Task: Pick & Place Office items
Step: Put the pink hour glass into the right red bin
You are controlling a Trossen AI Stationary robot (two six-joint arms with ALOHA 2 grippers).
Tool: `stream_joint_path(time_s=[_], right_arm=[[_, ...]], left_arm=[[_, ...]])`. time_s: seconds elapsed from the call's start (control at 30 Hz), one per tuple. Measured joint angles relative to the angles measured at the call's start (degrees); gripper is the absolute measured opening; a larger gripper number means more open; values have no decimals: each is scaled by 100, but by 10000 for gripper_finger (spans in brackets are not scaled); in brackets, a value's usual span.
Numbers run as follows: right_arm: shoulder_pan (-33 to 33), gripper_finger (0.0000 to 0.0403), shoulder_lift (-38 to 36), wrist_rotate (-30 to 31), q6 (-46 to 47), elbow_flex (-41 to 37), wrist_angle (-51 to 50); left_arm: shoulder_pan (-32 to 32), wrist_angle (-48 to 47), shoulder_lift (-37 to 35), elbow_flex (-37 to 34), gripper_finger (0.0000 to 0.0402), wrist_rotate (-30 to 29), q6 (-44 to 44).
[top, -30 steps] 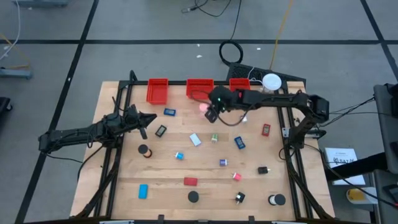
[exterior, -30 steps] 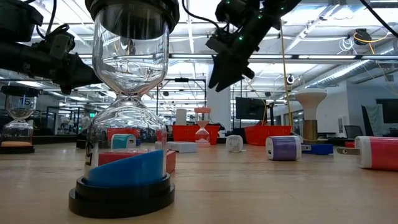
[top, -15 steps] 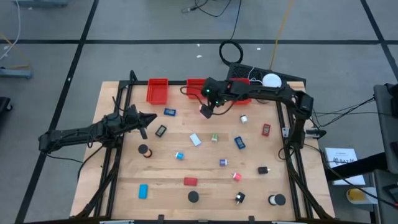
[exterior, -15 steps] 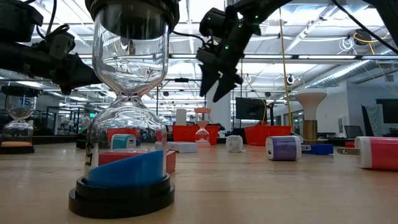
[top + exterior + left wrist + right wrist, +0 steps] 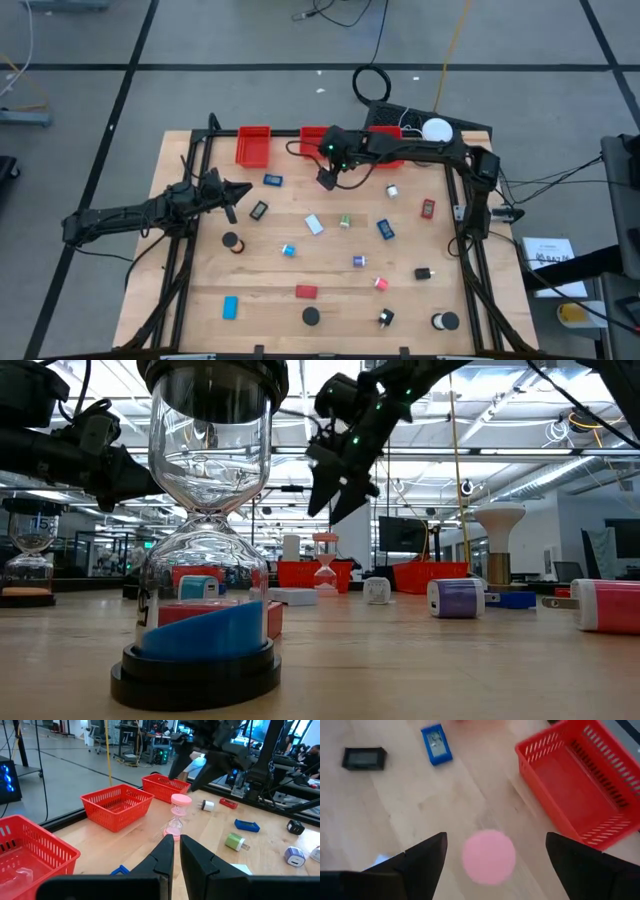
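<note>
Pink hourglass (image 5: 176, 816) stands upright on the table (image 5: 270, 270) in the upper centre of the high view, just below the middle red bin (image 5: 318, 140), w/ the right gripper (image 5: 492, 851) spread wide directly above it, not touching. Other small items, e.g. blue block (image 5: 436, 743) & small black digital display, lie scattered nearby. Left gripper (image 5: 176, 851) is clenched on nothing, hovering at the table's left-centre.

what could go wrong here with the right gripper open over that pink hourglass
The pink hourglass stands upright and narrow right below the open right gripper, so an off-centre descent could topple it. The red bin sits close beside it; a finger might clip its wall.
</note>
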Motion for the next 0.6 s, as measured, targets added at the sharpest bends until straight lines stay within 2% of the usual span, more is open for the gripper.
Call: stream_joint_path(time_s=[0.4, 0.6], right_arm=[[0, 332, 399, 282, -302, -11, -73], [-5, 295, 397, 280, -323, -11, -75]], left_arm=[[0, -2, 1, 2, 31, 0, 0], [0, 0, 1, 0, 31, 0, -2]])
